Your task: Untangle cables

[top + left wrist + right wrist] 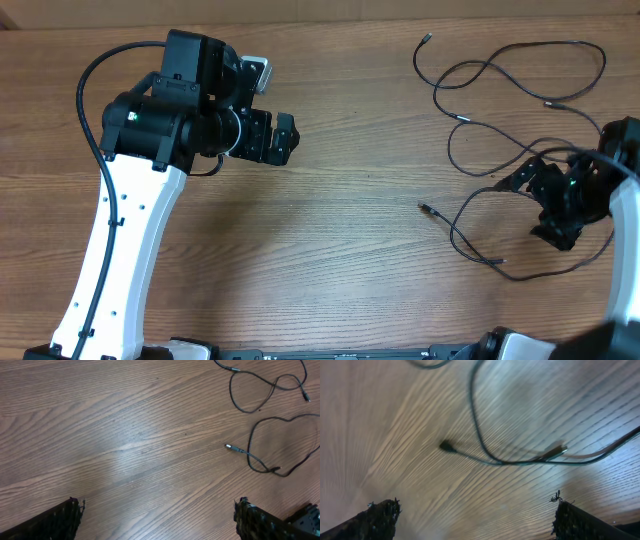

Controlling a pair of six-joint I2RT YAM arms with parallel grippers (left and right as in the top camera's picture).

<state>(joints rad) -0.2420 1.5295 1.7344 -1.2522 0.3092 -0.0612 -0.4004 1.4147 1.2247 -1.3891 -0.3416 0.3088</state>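
1. Sprawling in loose black loops over the right half of the table (330, 230): cables (456, 118), thin, metal-tipped, crossing in places.
2. Hovering well above the nearer loops: right gripper (540, 205), jaws spread wide, clamped on nothing (a strand (473, 415) and a plug below it, blurred in the wrist view).
3. Hanging well apart to the left, over bare wood: left gripper (275, 138), jaws wide too, empty, cables (240, 450) beyond its fingertips.

A: Cables?
B: Thin black cables (242, 451), loose open loops, flat on the worktop (330, 230), all on my right side. Strands cross in places.
A: Ends?
B: Near plug (423, 207) lies free, pointing toward the middle. Far plug (427, 37) sits at the back.
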